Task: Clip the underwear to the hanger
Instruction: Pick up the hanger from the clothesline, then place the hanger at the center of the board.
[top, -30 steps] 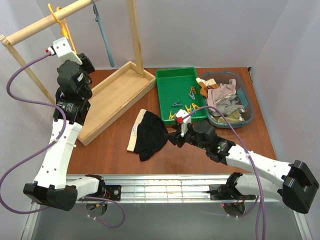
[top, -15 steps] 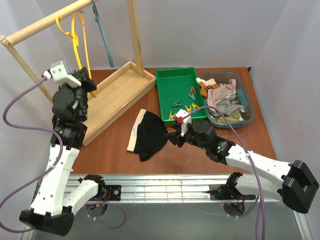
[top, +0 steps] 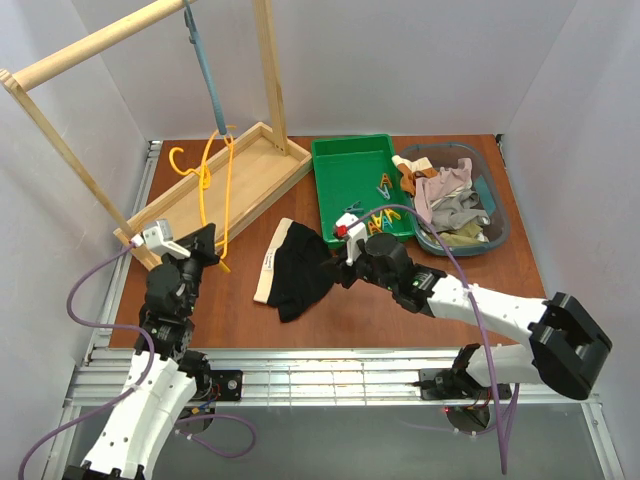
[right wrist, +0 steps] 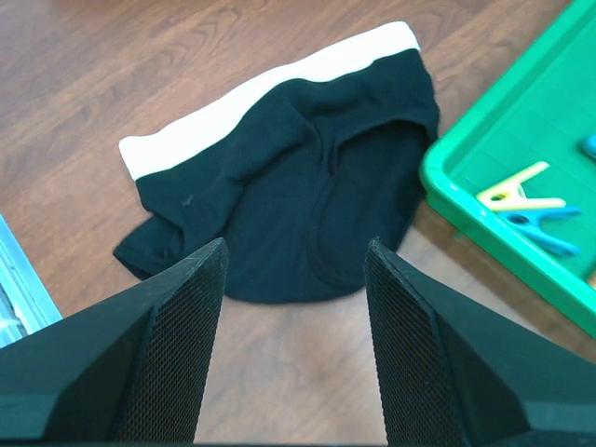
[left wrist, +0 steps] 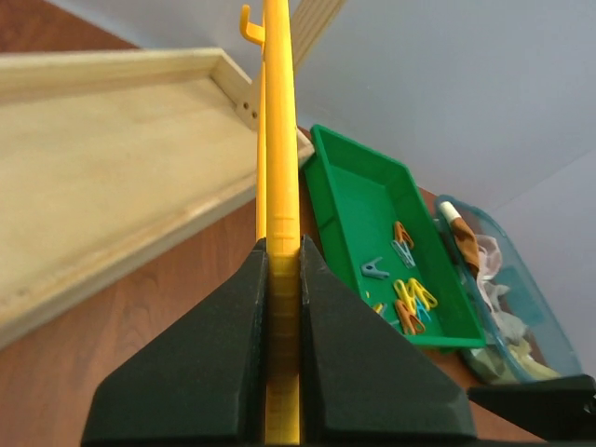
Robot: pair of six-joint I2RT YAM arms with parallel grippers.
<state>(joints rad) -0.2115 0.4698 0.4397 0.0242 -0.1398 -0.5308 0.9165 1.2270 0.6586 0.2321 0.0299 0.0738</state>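
Note:
The underwear is black with a cream waistband and lies flat on the table; it also shows in the right wrist view. My left gripper is shut on the yellow-orange hanger and holds it low over the wooden rack base, left of the underwear. In the left wrist view the hanger runs straight up from between the shut fingers. My right gripper is open and empty at the underwear's right edge, with its jaws wide apart just above the fabric.
A wooden rack rail with a grey-blue hanger stands at the back left over its tray-like base. A green tray holds several clothes pegs. A clear bin of clothes sits at the right.
My left arm has taken the yellow hanger off the rail and dropped down and forward with it to just above the table. My right gripper has shifted slightly left, closer to the underwear.

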